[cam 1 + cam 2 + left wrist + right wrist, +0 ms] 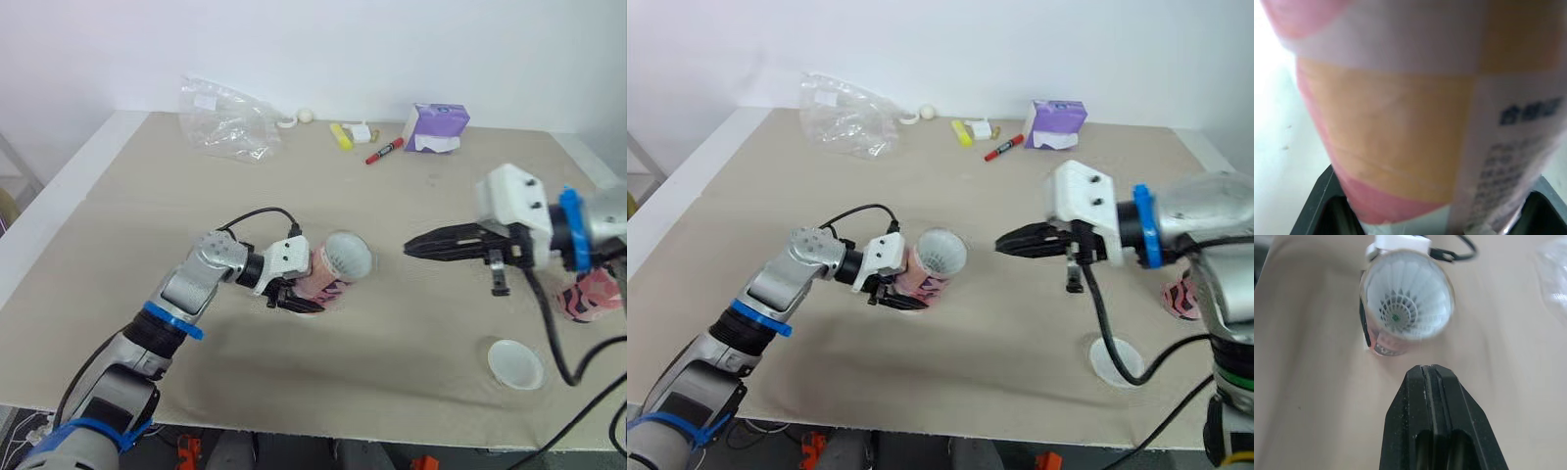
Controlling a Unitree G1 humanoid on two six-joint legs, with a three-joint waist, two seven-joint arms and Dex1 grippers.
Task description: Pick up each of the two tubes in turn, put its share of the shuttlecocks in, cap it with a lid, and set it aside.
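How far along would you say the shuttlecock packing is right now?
Done: a shuttlecock already sits inside the tube held tilted by the left gripper. In hand: the right gripper, shut and empty, points at its open mouth. Left: capping it with the white lid lying on the table, then setting it aside.

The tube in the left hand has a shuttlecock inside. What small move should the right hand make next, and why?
Probably move the right hand, shut and empty, to the white lid on the table and open it there. The tube in the left hand shows a shuttlecock at its uncapped mouth.
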